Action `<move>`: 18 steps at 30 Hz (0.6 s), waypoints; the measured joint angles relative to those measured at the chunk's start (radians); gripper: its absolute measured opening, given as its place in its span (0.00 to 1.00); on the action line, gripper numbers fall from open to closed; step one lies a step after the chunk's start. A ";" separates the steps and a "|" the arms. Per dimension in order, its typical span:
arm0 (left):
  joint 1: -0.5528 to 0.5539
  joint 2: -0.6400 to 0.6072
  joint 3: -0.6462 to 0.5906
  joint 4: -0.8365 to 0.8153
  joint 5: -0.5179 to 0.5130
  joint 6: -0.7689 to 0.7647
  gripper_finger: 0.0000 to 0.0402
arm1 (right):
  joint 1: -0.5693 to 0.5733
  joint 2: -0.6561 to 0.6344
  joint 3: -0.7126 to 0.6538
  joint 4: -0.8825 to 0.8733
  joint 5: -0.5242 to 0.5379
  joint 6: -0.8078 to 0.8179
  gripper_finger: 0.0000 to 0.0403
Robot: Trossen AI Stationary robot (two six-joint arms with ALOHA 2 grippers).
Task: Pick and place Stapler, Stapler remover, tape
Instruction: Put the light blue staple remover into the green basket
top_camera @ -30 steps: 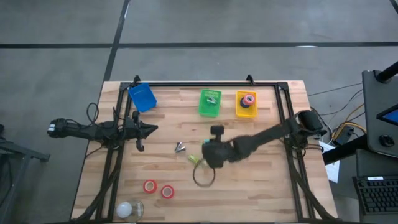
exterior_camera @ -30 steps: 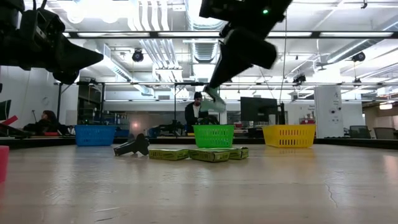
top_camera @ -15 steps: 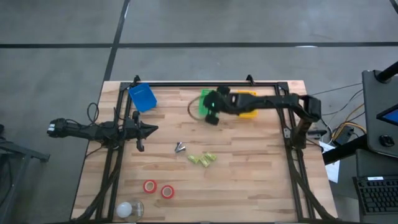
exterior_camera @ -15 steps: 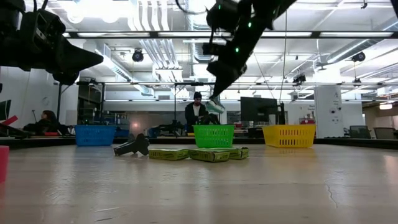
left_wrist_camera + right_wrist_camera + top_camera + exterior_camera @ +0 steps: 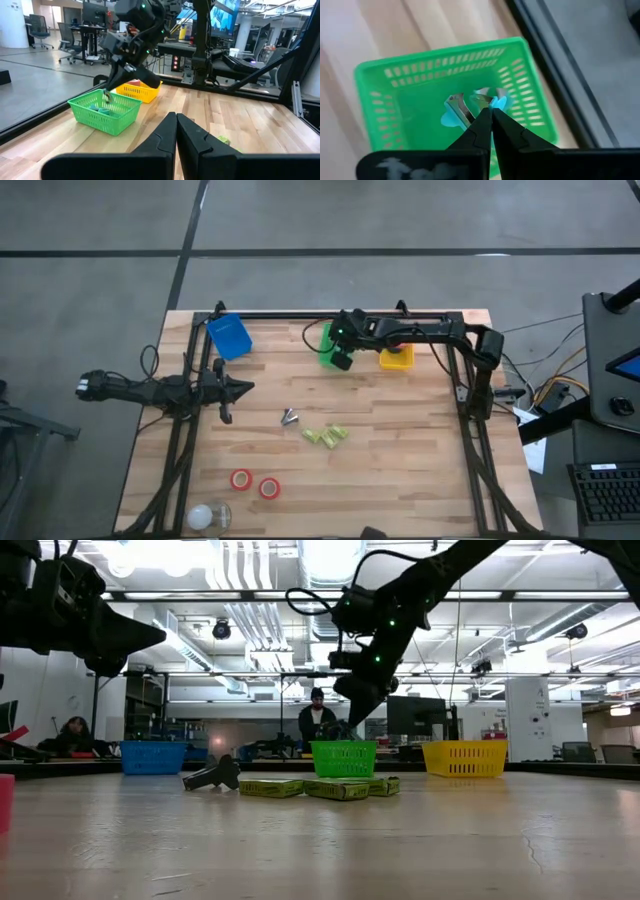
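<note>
Right pincer (image 5: pixel 490 116) over green basket (image 5: pixel 395 82), clenched on a staple remover (image 5: pixel 470 107); judgement: release inside rim. Left pincer (image 5: pixel 176 125) clenched, idle.

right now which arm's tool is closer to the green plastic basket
Right. The right tool hangs over the green plastic mesh basket at the table's far edge. The left tool waits by the table's left side, well away from it.

green basket (image 5: pixel 330 348): mostly covered by right arm in high view | white roundish thing (image 5: pixel 203 516) lower left: too blurry to ID | yellow basket (image 5: pixel 397 358): contents blocked
</note>
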 joint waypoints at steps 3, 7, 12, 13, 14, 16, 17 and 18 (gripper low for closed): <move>0.000 0.000 0.000 0.000 0.000 0.000 0.03 | 0.000 0.001 0.000 0.003 -0.023 0.016 0.02; 0.000 0.000 0.000 0.000 0.000 0.000 0.03 | -0.002 0.002 -0.002 0.004 -0.065 0.035 0.02; 0.000 0.000 0.000 0.001 0.000 0.000 0.03 | -0.001 0.002 -0.015 0.032 -0.074 0.034 0.02; 0.000 0.000 0.000 0.001 0.000 0.000 0.03 | -0.001 0.002 -0.021 0.044 -0.073 0.032 0.02; 0.000 0.000 0.000 0.001 0.000 0.000 0.03 | -0.001 0.002 -0.026 0.055 -0.072 0.027 0.02; 0.000 0.000 0.000 0.001 0.000 0.000 0.03 | -0.001 0.002 -0.038 0.077 -0.070 0.022 0.02; 0.000 0.000 0.000 0.001 0.000 0.000 0.03 | -0.001 0.002 -0.041 0.082 -0.070 0.023 0.02; 0.000 0.000 0.000 0.001 0.000 0.000 0.03 | -0.001 0.003 -0.043 0.083 -0.070 0.023 0.02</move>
